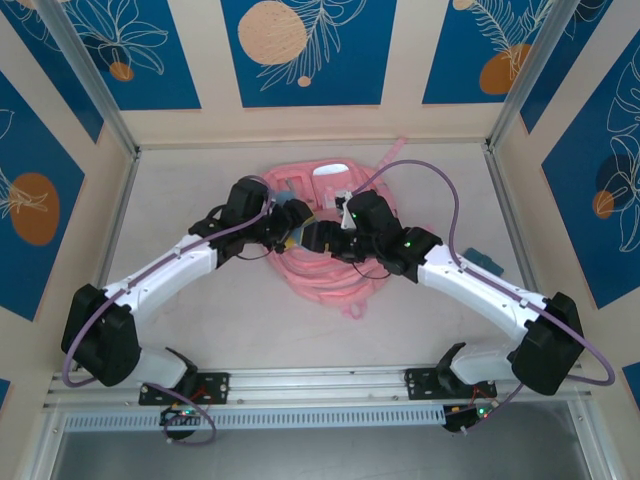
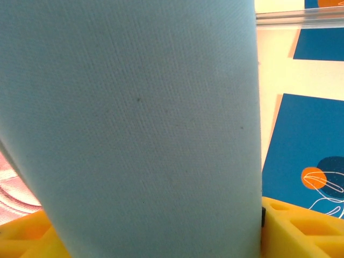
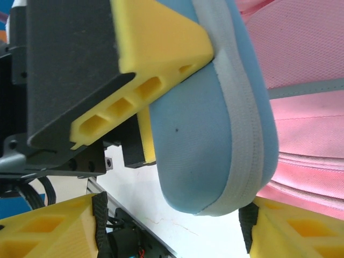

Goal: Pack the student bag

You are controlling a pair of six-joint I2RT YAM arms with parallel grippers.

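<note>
Where both arms meet at the centre of the overhead view, the student bag (image 1: 312,285) lies on the bench (image 1: 180,200), with the left end effector (image 1: 287,224) and right end effector (image 1: 322,236) above it. From the left wrist, a pale blue pouch (image 2: 134,123) covers most of the frame, pinched between yellow fingers (image 2: 27,239) at the bottom corners. From the right wrist, the pouch's rounded end hangs between that end effector's spread fingers (image 3: 48,228), with pink bag fabric at the right edge.
</note>
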